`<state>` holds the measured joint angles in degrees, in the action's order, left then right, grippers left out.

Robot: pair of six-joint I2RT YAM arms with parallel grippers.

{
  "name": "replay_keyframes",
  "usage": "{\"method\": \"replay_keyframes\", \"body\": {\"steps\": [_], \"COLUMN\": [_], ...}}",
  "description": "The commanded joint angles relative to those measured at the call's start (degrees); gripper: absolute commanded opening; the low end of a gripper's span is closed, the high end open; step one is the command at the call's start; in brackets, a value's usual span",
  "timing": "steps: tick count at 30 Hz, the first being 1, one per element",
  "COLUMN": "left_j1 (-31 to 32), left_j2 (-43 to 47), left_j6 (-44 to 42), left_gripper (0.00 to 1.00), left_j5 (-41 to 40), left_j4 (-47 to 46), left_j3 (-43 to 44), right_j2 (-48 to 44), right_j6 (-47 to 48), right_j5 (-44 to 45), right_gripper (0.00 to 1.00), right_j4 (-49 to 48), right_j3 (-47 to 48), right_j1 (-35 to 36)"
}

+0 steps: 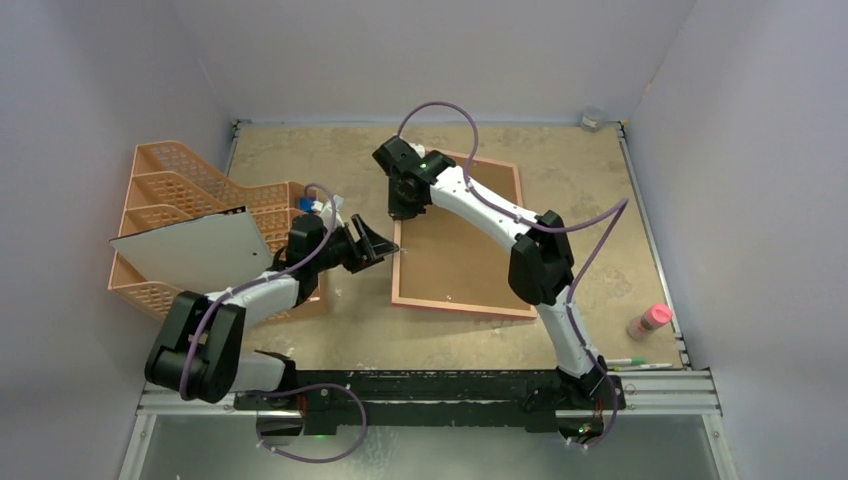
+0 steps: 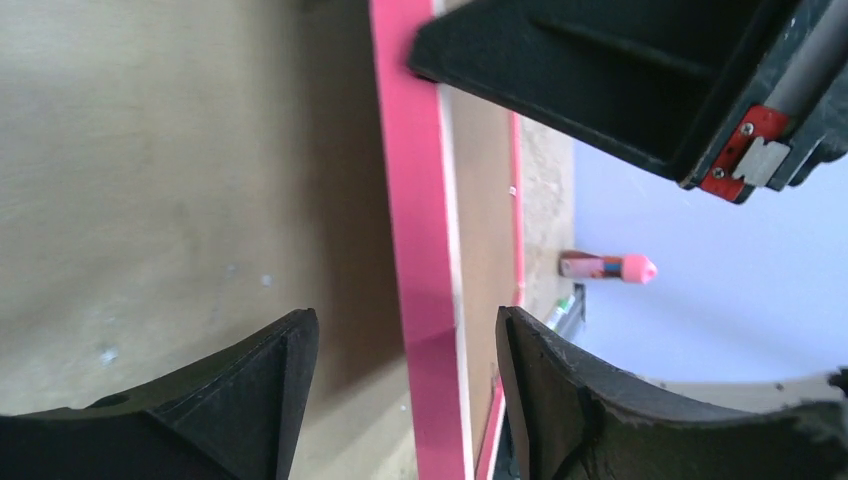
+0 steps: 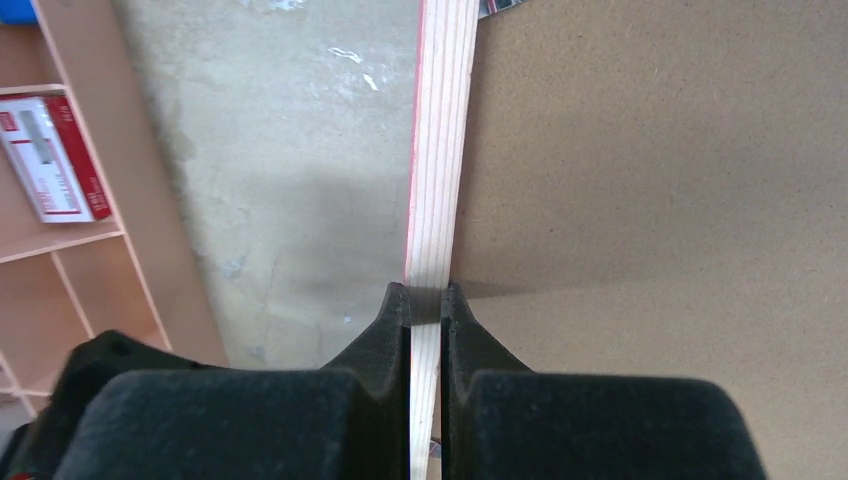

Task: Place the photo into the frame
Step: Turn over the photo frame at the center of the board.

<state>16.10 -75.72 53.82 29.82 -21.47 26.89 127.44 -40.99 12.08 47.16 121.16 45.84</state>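
Soft, even overhead light fills my workspace, laying faint shadows on the table (image 1: pixel 330 150). Both my wrist views go blurry close up, foregrounds dark.

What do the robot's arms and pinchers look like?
The left arm and right arm are white tubes with chunky black joints. A thin purple cable loops along each. The left gripper and right gripper are black, each with two wedge-shaped fingers. A small red tab sits on the right one's side.

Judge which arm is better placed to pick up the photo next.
Probably left: the left gripper is open and nearer the photo lying on the orange mesh organiser; the right gripper is clamped on the frame.
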Motion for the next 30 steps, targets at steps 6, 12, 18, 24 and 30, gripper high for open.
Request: {"method": "replay_keyframes", "body": {"steps": [6,12,18,24,30], "left_j1": [2.05,2.80,2.80,2.22,-1.09], "left_j2": [-6.78,-7.56,-4.69,-2.29,-3.43], "left_j6": [7.40,8.62,5.91,-5.19,-16.98], "left_gripper": [0.62,0.25,0.00,0.00,0.00], "left_j5": [13.07,12.08,9.20,5.29,0.99], "left_j4": [-17.27,-17.78,-12.56,9.67,35.96], "left_j3": [0.33,1.15,4.33,17.16,35.39], "right_j2": [-5.02,-6.52,-9.37,-15.62,-23.36], "right_j6": [-0.29,-1.24,-1.29,0.01,0.95], "right_j5": [-4.37,-5.09,-5.24,-2.99,-2.91], "right_gripper": [0.00,0.00,0.16,0.61,0.75], "right_j4": [-4.86,-5.88,-5.53,-4.89,-6.44], "right_j3": [3.05,1.66,-0.49,-1.54,-5.23], "right_j1": [-0.18,-1.01,-3.29,-7.93,-12.87]}}
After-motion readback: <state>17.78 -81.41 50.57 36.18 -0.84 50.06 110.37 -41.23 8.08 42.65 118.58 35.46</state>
